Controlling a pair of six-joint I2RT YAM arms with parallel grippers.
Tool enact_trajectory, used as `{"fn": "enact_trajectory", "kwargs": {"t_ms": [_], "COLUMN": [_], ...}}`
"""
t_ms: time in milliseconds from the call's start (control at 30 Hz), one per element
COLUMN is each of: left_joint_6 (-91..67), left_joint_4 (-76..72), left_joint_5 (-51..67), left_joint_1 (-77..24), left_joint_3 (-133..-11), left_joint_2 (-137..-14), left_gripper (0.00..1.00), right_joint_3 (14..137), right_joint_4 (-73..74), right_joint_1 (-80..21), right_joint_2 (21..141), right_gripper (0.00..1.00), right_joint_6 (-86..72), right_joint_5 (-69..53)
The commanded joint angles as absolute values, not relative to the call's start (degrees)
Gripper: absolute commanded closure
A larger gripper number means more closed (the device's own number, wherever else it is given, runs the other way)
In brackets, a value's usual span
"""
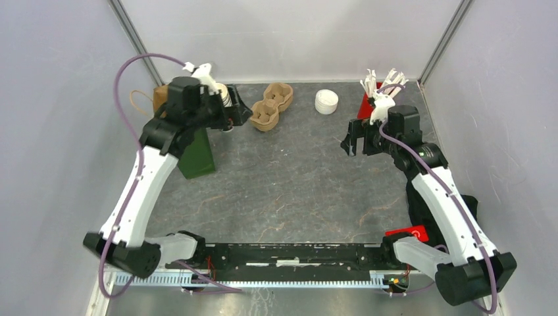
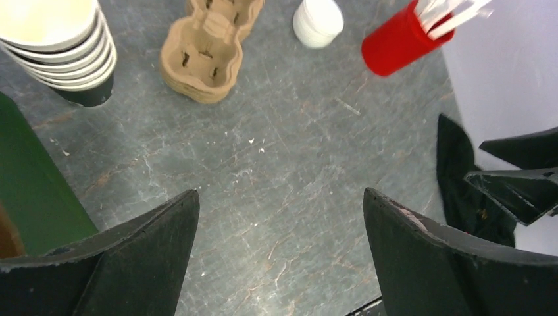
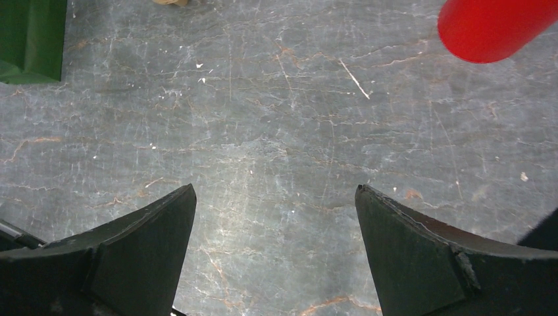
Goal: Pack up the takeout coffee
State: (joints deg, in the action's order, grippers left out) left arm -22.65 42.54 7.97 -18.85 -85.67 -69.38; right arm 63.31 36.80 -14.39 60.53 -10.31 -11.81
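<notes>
White-shelled arms (image 1: 141, 191), black joints (image 1: 181, 99), looping purple cables (image 1: 158, 55), black wedge-shaped pincer fingers (image 2: 145, 257)

Middle of the table (image 1: 289, 184) ahead of the left gripper (image 2: 279, 192) is wide open, but the back row's crowded: cup stack (image 2: 59, 52), cardboard carrier (image 2: 201, 62), lid stack (image 2: 318, 23), red stirrer holder (image 2: 398, 43), plus a green paper bag on the left and black cloth (image 2: 457, 191) on the right.

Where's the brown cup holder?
In the top view the brown cup holder sits at the far edge of the table, between the stack of cups and the white lids.
</notes>
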Motion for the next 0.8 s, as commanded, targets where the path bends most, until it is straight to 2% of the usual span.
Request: {"fn": "enact_trajectory", "kwargs": {"t_ms": [0, 267, 367, 433, 533, 767], "left_joint_6": [-17.38, -12.02, -10.29, -9.95, -11.06, -14.69], "left_joint_4": [43.27, 43.89, 47.53, 49.37, 50.67, 50.69], "left_joint_5": [-1.81, -16.96, -21.18, -21.05, -20.84, -16.22], "left_joint_1": [-21.36, -21.96, -21.6, -20.52, -19.04, -15.09], "left_joint_3": [-93.01, -104.01, -113.74, -119.83, -124.75, -130.14], "left_joint_2": [-77.67, -94.01, -102.28, -107.01, -112.02, -118.2], "left_gripper": [0.04, 0.04, 0.04, 0.1, 0.14, 0.22], "right_joint_3": [66.89, 67.26, 68.0, 67.18, 67.95, 68.16], "right_joint_4": [33.96, 35.44, 37.06, 36.88, 38.05, 39.58], "right_joint_1": [-15.9, -17.15, -17.16, -17.22, -17.2, -20.59], "right_joint_2": [62.39, 63.46, 64.38, 64.43, 65.26, 66.55], "right_gripper": [0.02, 0.02, 0.02, 0.02, 0.02, 0.02], "right_joint_6": [-10.25, -8.76, -8.11, -7.24, -4.09, -0.49], "right_joint_5": [-13.07, -11.03, -9.79, -9.93, -9.45, -8.25]}}
